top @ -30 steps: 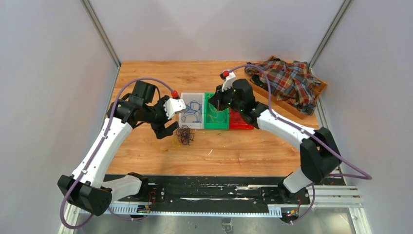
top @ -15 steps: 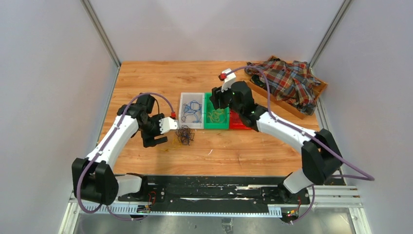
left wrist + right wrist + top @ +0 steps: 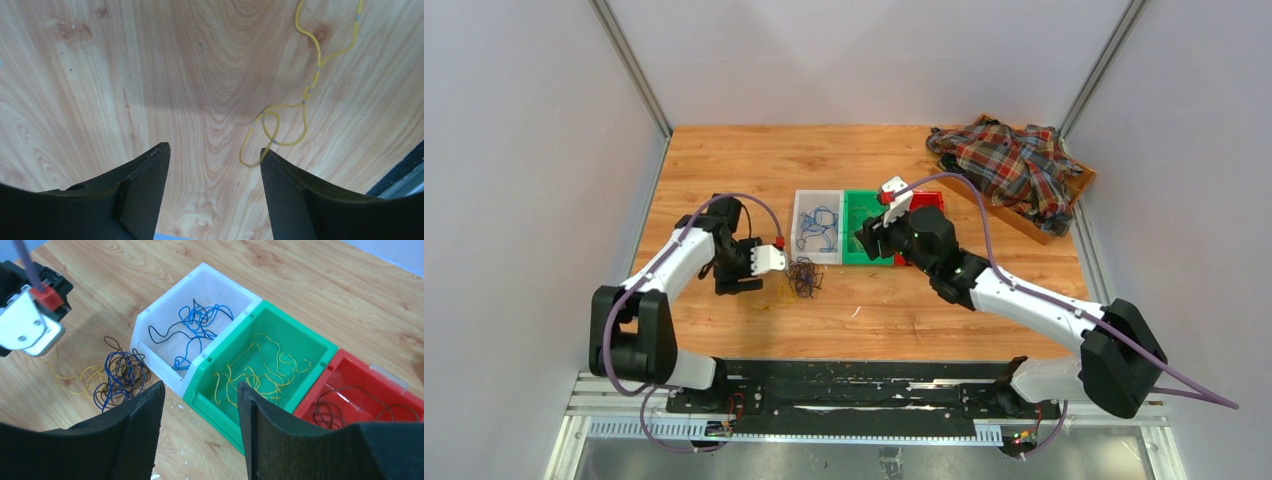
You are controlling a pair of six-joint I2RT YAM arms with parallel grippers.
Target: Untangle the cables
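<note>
The clump of thin blue, yellow and dark brown cables (image 3: 803, 277) lies on the wooden table (image 3: 744, 160), just in front of the near left corner of the white plastic bin (image 3: 172, 295). A single yellow cable (image 3: 285, 120) sprawls on the wood at the clump's left side.

Expect these cables to be very light, limp and a little springy. A pull on one loop will likely drag the whole clump along. Take hold at a free end or an outer loop, the yellow cable being the easiest, and draw it out slowly with the rest pinned.

The left gripper (image 3: 215, 152) is spread with nothing between its fingers, over bare wood beside the yellow cable's small loop. The right gripper (image 3: 200, 385) is likewise spread and empty, above the front of the green plastic bin (image 3: 300, 326).

The white bin holds blue cables, the green bin yellow ones, and the red plastic bin (image 3: 357, 359) dark ones. A plaid shirt (image 3: 1014, 165) lies at the far right.

You cannot make out how the loops interlock, where each cable ends, or whether the yellow cable is caught in the clump. The left wrist view leaves the clump out altogether. The right gripper's fingers block the lower part of its own view.
</note>
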